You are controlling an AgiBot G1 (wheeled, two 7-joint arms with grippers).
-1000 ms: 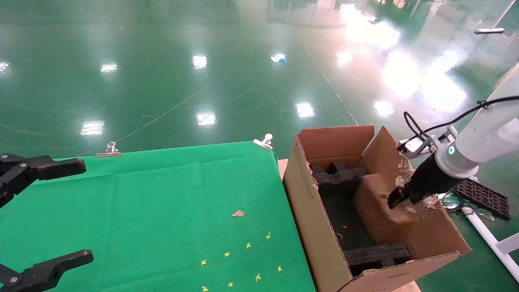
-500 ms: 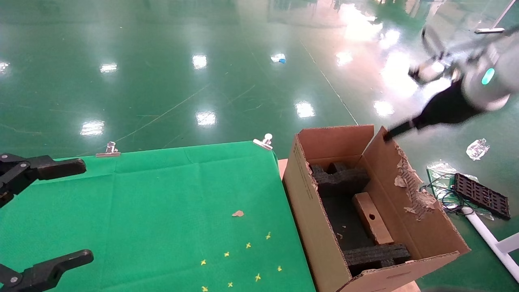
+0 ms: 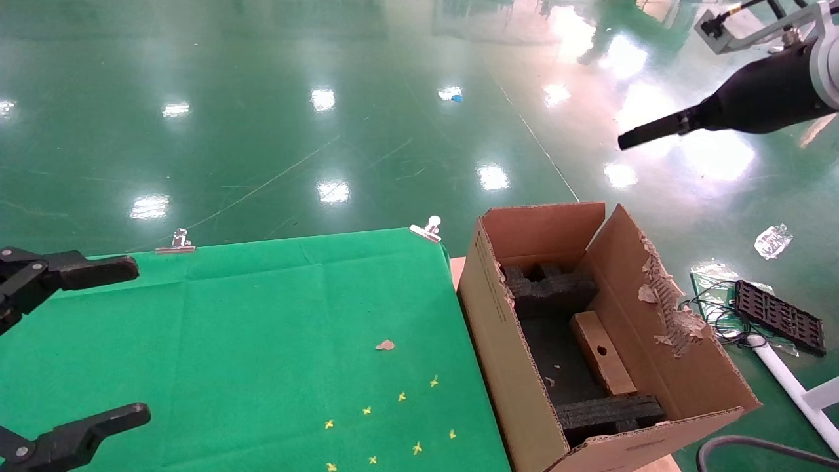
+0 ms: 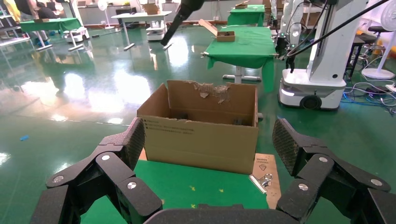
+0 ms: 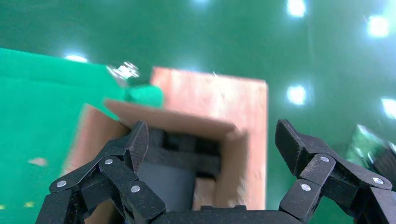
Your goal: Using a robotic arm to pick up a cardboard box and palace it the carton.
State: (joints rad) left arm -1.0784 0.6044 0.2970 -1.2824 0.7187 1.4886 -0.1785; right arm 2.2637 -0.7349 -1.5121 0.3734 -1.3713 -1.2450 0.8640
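The cardboard box [image 3: 602,353] lies inside the carton [image 3: 688,387], between its black foam inserts [image 3: 547,288], right of the green table [image 3: 262,341]. The right gripper [image 5: 210,154] hangs high above the carton's far right, fingers spread and empty. The left gripper [image 4: 208,154] sits parked over the table's left edge, fingers spread.

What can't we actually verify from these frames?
- How the cardboard box sits on the carton floor: its underside is hidden by black foam in the head view.
- The box itself in the left wrist view: the carton's wall hides it.
- Carton interior in the right wrist view: motion-blurred, partly behind the open right gripper.
- Left gripper: body cut off by the frame edge.
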